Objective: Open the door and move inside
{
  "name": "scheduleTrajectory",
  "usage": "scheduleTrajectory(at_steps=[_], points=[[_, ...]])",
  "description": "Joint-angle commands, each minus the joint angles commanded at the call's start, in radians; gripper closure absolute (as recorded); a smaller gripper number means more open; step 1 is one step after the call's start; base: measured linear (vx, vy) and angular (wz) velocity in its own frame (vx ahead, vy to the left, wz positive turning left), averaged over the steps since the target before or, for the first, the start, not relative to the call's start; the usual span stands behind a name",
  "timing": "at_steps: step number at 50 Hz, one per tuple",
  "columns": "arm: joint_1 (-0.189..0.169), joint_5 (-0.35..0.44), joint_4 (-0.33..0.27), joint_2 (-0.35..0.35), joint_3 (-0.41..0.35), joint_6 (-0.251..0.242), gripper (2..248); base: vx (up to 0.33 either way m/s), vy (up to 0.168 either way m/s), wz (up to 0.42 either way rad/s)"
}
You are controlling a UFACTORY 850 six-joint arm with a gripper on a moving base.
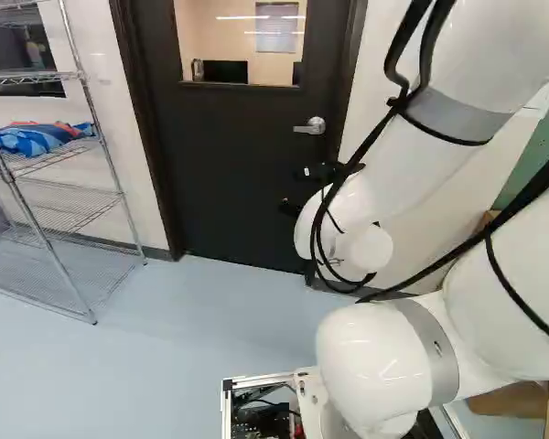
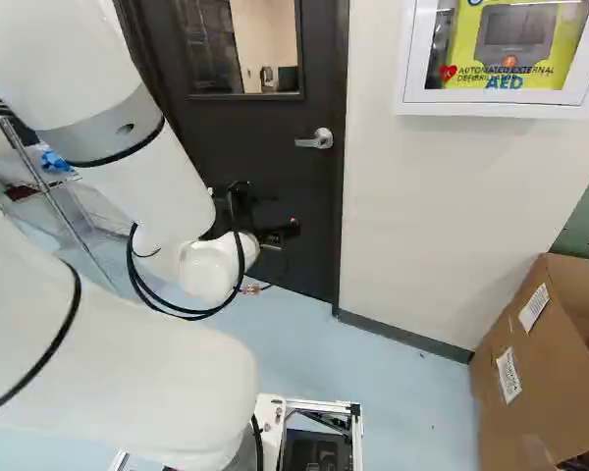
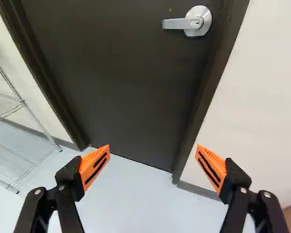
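Currently black, orange-padded gripper (image 3: 153,149) wide open, empty | silver metal lever handle (image 3: 190,22) at its one o'clock, untouched | black door (image 3: 128,77) shut | opening, entry remain

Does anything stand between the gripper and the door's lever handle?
Nothing visible does: in the wrist view, only the closed door shows behind the gap from the open gripper to the lever handle.

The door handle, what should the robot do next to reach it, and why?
Probably lift the open gripper a little toward the door handle, because both base views show the gripper lower than the handle, and the door is shut.
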State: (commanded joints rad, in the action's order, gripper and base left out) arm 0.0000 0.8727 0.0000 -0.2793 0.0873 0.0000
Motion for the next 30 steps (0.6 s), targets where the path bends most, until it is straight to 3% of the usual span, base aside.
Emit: scheduleTrajectory(at_steps=[30], points=[[0.000, 0.000, 0.000, 0.000, 0.000, 0.000, 3, 0.122, 0.116, -0.210]])
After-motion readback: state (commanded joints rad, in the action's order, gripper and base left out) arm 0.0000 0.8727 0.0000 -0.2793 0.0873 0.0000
